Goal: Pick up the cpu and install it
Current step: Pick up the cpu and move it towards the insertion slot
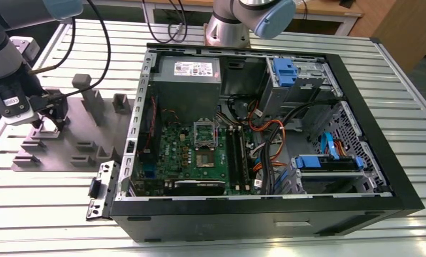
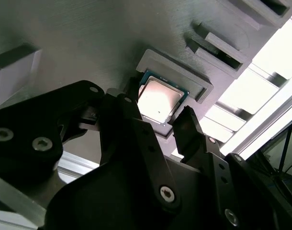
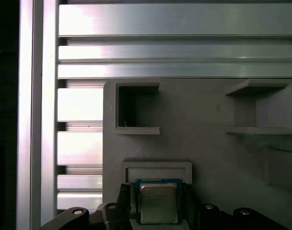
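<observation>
Gripper (image 2: pixel 158 109) points down, jaws open astride the cpu (image 2: pixel 160 98) in its grey fixture (image 2: pixel 88 43).

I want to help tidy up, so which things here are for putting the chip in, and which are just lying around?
For the job:
the cpu
the pincer, open on either side of the cpu
the grey holder the cpu sits in
the motherboard

Just lying about:
the power supply box
the blue drive bracket
the orange cables
</observation>
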